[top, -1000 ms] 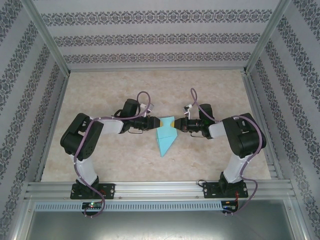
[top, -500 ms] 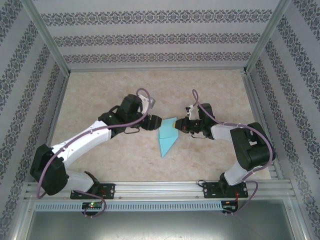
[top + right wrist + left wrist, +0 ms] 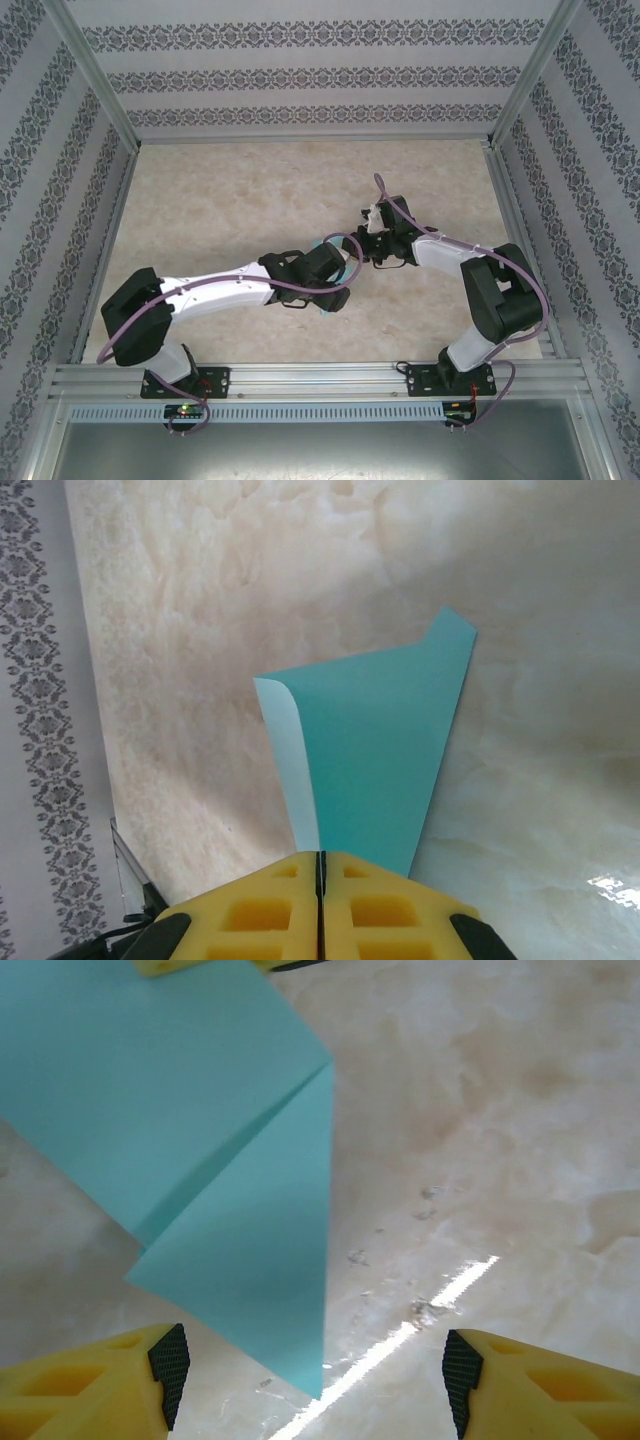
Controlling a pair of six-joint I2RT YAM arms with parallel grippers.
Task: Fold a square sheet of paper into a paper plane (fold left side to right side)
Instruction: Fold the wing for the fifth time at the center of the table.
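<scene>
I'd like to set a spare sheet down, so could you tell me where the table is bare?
Bare: the far half of the table up to the back wall, and the near strip between the bases. Crowded: the centre, where the open left gripper faces the right gripper, shut on the paper.

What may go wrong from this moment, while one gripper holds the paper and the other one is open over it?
1. The right gripper is shut on only an edge of the paper, and a pale layer curls up beside it. A pull may make the sheet slip or spoil the fold.
2. The left gripper hangs open astride the pointed tip. Closing there may crumple it.
</scene>
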